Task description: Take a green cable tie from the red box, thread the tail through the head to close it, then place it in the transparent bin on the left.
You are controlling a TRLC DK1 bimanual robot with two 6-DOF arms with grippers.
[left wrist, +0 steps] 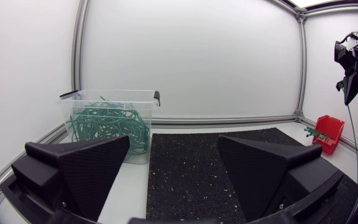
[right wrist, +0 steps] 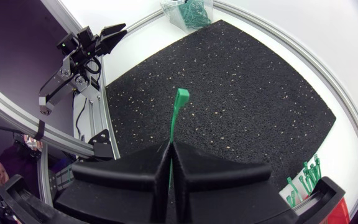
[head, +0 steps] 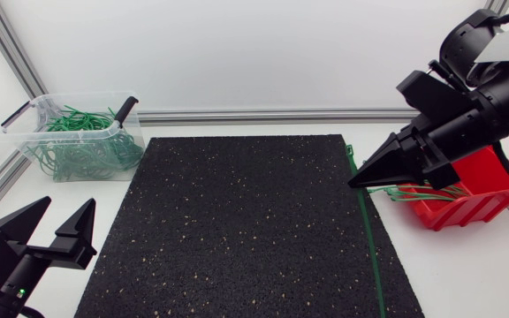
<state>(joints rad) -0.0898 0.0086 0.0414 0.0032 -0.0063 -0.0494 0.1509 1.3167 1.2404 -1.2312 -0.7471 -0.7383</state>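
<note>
Black mat below. Right gripper clamped on green cable tie, length hanging downward. Left gripper spread wide, empty, far across.

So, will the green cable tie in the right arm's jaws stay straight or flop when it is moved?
Probably springy, not limp: the cable tie hangs nearly straight below the shut jaws and sticks out straight ahead of them. Likely light, being so thin. It might swing, since only one spot is pinched.

Bright, even light, soft shadows (overhead source)
</note>
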